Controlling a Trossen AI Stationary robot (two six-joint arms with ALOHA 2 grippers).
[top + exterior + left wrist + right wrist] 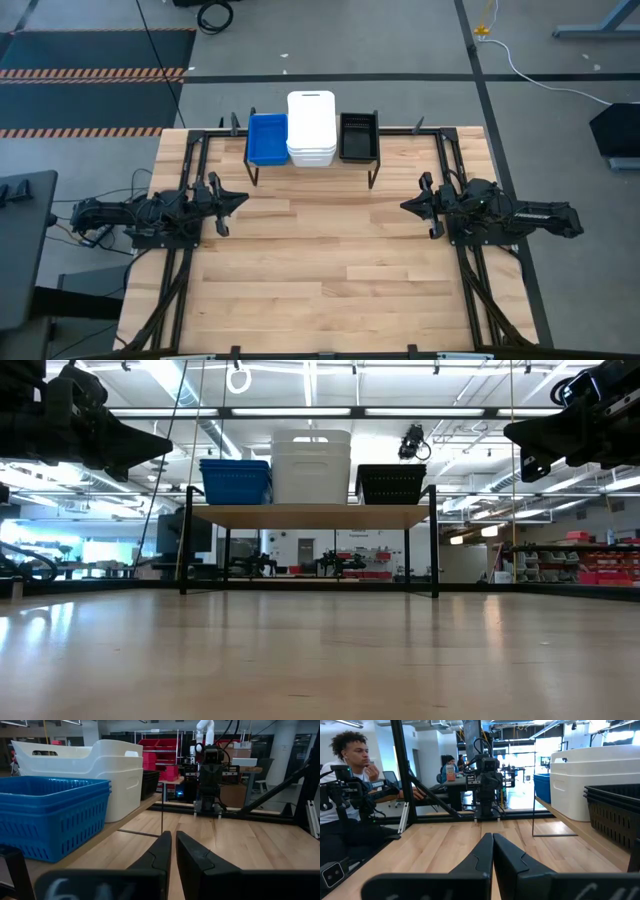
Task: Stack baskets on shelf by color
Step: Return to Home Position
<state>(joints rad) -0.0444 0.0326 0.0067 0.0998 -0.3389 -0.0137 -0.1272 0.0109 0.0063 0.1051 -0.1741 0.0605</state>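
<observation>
Table (320,270): the lower half of the high view is bare wood, nothing loose on it.

Left gripper (238,201) sits mid-left of the high view and right gripper (407,207) mid-right. They face each other across the table, well apart, both off the wood. Each wrist view shows the fingers pressed together with only a hairline gap and nothing pinched: left (173,836), right (492,837).

Shelf (315,516) is at top centre of the high view, at the far table edge. All the baskets are on it in three nested stacks, left to right: blue (267,138), white (311,128), black (358,137). Blue touches white; black stands just beside white with a thin gap. In the low view white is the tallest stack, with blue and black lower.

The sort looks complete. Only parking the arms is left.

Handling, judged from looks:
- The baskets are thin moulded plastic, so probably light and fairly stiff, with some flex in the walls.
- The smooth rims are likely slippery.
- The best grip is a pinch on a short-side rim, or on the handle cut-out for white.
- Black's slotted sides give some purchase.
- Nested ones may stick together when lifted.

Beyond the table, at upper left of the right wrist view, a person (350,780) is seated, clear of the workspace.
</observation>
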